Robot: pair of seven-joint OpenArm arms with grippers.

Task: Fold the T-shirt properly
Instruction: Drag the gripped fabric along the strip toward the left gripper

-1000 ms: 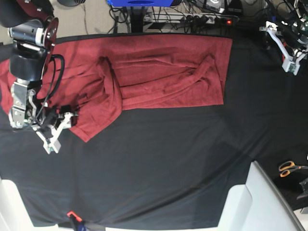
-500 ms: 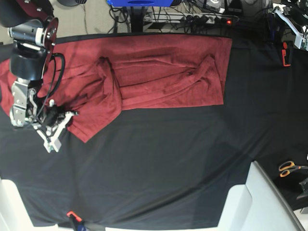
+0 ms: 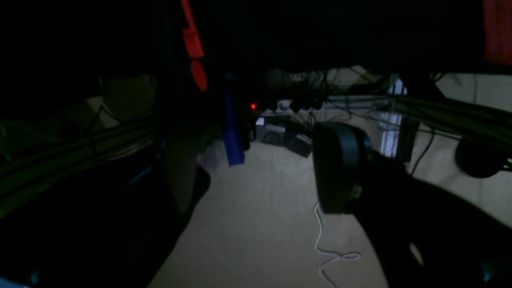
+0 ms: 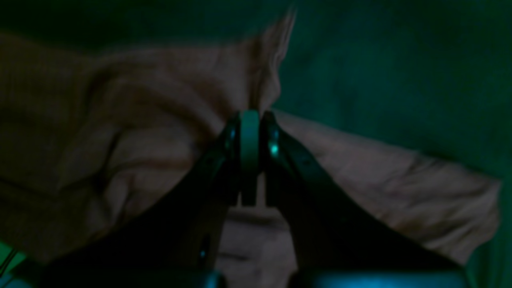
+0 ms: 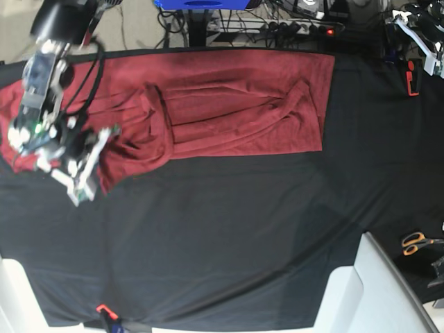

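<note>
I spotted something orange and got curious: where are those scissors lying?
In the base view, the scissors lie at the far right edge on the black table cover, beside the white panel, well away from the red shirt.

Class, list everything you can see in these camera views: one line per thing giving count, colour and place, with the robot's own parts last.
T-shirt: one, brick-red, spread across the far side of the table.
Table cloth: one, black, covering the table.
Scissors: one, orange-handled, near right edge.
Power strip: one, white, floor beyond the table.
White panel: one, near right corner.
Right gripper: one, dark, shut on the T-shirt at its left end.
Left gripper: one, white, far right corner, away from the shirt.
</note>
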